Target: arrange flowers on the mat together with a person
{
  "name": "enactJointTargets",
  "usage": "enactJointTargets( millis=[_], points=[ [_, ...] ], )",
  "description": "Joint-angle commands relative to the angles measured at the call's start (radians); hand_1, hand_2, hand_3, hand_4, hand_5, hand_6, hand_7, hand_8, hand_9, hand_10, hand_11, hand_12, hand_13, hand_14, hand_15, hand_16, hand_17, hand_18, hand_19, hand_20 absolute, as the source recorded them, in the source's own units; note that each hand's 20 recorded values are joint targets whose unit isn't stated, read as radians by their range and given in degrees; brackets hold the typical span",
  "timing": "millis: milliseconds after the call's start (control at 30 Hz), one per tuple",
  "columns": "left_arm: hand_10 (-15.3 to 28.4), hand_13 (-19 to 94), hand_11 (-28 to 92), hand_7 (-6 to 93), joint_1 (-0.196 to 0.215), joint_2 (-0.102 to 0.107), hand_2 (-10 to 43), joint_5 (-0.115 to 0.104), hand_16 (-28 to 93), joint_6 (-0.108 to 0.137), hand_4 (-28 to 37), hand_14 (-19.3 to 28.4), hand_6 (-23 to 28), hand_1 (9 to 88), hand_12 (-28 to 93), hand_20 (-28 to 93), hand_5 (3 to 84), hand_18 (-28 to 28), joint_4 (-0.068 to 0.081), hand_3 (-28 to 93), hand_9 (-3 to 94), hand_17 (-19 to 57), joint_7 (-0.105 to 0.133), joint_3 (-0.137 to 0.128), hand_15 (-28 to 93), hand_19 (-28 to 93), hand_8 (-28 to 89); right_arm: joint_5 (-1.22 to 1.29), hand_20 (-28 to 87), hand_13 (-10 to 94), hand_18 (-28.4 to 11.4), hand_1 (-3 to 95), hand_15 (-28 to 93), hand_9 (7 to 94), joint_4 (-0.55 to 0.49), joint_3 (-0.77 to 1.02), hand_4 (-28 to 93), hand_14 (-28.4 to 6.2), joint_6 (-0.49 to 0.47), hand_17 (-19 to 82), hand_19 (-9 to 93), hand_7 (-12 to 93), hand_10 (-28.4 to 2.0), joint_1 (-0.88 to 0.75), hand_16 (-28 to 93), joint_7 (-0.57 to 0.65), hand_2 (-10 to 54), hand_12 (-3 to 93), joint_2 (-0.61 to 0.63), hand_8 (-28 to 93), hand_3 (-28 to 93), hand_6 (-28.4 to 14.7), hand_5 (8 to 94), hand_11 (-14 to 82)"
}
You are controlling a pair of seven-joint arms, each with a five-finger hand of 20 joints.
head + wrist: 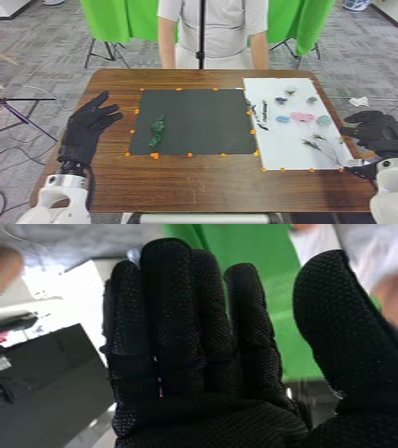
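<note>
Right hand, fingers straight, is near the white sheet bearing flowers.

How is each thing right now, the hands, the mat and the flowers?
Left hand: open, empty.
Right hand: open, empty.
Dark mat: lying flat.
Green sprig: lying on the dark mat.
White sheet: lying flat.
Pink flower: on the white sheet.
Feathery stems: on the white sheet.

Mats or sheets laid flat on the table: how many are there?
2. The dark mat lies around the middle of the table, with a green sprig on it; the white sheet lies beside it on the right, under the pink flower.
</note>
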Motion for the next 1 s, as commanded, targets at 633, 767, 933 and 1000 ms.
enactJointTargets(
  millis=[633,767,933,1000],
  points=[
    [19.6,30,28,11.2,-0.005,-0.011,6.4,0.000,-9,-0.001,-25.0,27.7,7.9,26.0,9,20,39.0,26.4,0.002,78,39.1,-7.1,-0.017,-0.001,54,53,-8,-0.253,-8,74,-13.6,46.8,55,77.8,0.139,-0.236,-25,-8.6,-0.112,51,93,26,-11.3,0.101,15,0.135,-9.5,18.3,0.085,-2,66,0.8,71.9,31.8],
    [19.5,30,28,11.3,-0.003,-0.014,6.4,0.002,-9,-0.004,-25.1,27.7,7.8,26.0,9,20,38.9,26.3,0.001,78,39.0,-7.1,-0.018,-0.002,54,53,-8,-0.276,-1,82,-11.0,54.9,54,87.7,0.144,-0.252,-27,-6.1,-0.116,56,93,24,-9.7,0.105,17,0.140,-9.5,22.4,0.086,2,62,2.1,81.4,30.2],
    [19.6,30,28,11.2,0.004,-0.014,6.4,0.003,-9,-0.001,-25.0,27.8,8.0,25.9,9,20,39.0,26.3,-0.002,78,39.1,-7.1,-0.019,-0.007,54,53,-8,-0.302,2,84,-10.4,57.5,54,90.0,0.133,-0.244,-28,-5.7,-0.090,58,93,23,-9.3,0.111,19,0.147,-9.5,23.8,0.081,3,60,2.6,83.7,29.8],
    [19.6,30,28,11.1,0.007,-0.012,6.4,0.000,-9,0.003,-25.1,27.8,8.1,26.0,9,20,39.0,26.3,-0.004,78,39.1,-7.1,-0.015,-0.009,54,53,-8,-0.309,3,85,-10.4,57.5,53,90.4,0.104,-0.230,-28,-5.7,-0.082,58,93,23,-9.3,0.114,19,0.156,-9.5,23.4,0.074,3,61,2.7,84.3,30.3]
  ],
)
